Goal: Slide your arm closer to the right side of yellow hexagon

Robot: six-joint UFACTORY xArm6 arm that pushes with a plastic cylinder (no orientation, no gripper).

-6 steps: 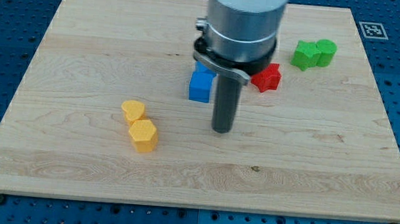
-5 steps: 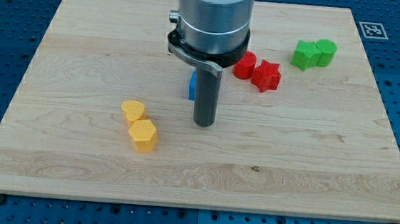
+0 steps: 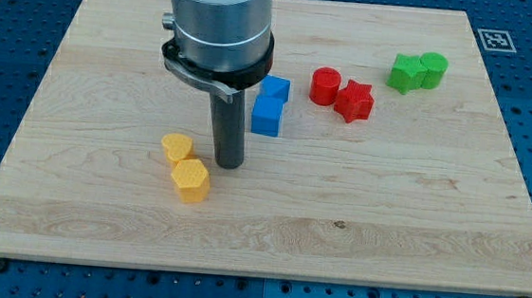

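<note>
The yellow hexagon [image 3: 191, 179] lies on the wooden board [image 3: 413, 208], left of the board's middle and somewhat toward the view's bottom. Just above it, slightly to the view's left and touching or nearly touching it, sits a second yellow block [image 3: 178, 147] with a rounded, heart-like outline. My tip [image 3: 228, 164] rests on the board just to the view's right of this pair, level with the gap between the two, near both but with a sliver of bare wood showing between it and each. The tool is a plain dark rod with nothing to open or close, and it holds nothing. Farther to the view's right and upward, two blue blocks stand close together: a blue cube [image 3: 267, 116] and behind it another blue block [image 3: 276, 88], partly hidden beside the arm's grey housing. Beyond them a red cylinder [image 3: 324, 85] touches a red star [image 3: 354, 101]. Near the board's upper right corner a green block [image 3: 406, 73] of irregular shape sits against a green cylinder [image 3: 433, 68].
</note>
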